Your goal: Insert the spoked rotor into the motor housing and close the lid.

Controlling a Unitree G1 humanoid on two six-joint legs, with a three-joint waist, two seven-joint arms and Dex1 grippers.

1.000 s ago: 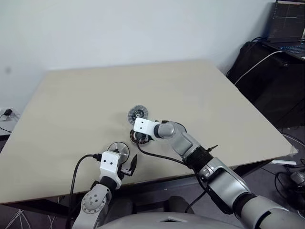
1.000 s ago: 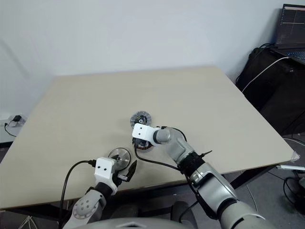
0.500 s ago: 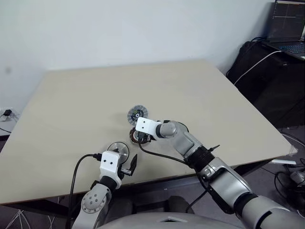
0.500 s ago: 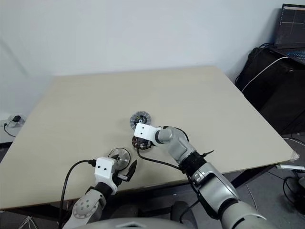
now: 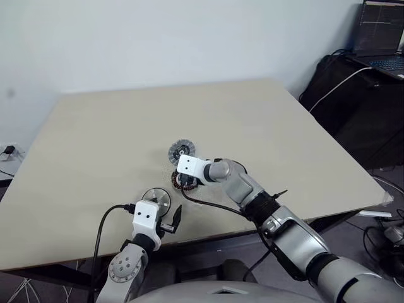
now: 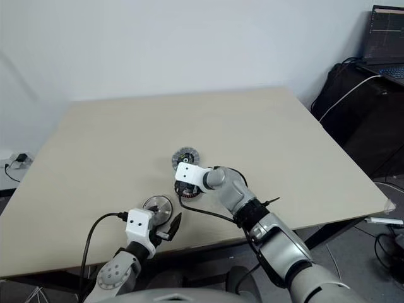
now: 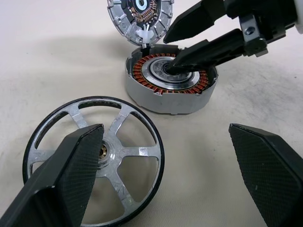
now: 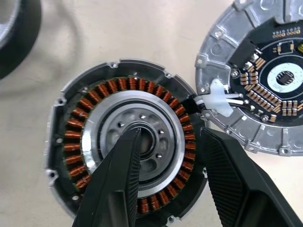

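A lab or office workroom: a plain beige bench (image 5: 265, 120) against a bare white wall (image 5: 158, 38), an open laptop (image 5: 382, 38) on a dark side desk, cables (image 5: 334, 85) trailing down.

Spoked rotor (image 7: 94, 158): shiny silver wheel, dark rim, central hub; flat on tabletop, apart from housing; motor housing (image 8: 128, 146): round grey cup, copper windings ringing silver centre, open, upright; lid (image 8: 262, 80): ribbed-rim disc, circuit face up, beside housing, joined by wires.
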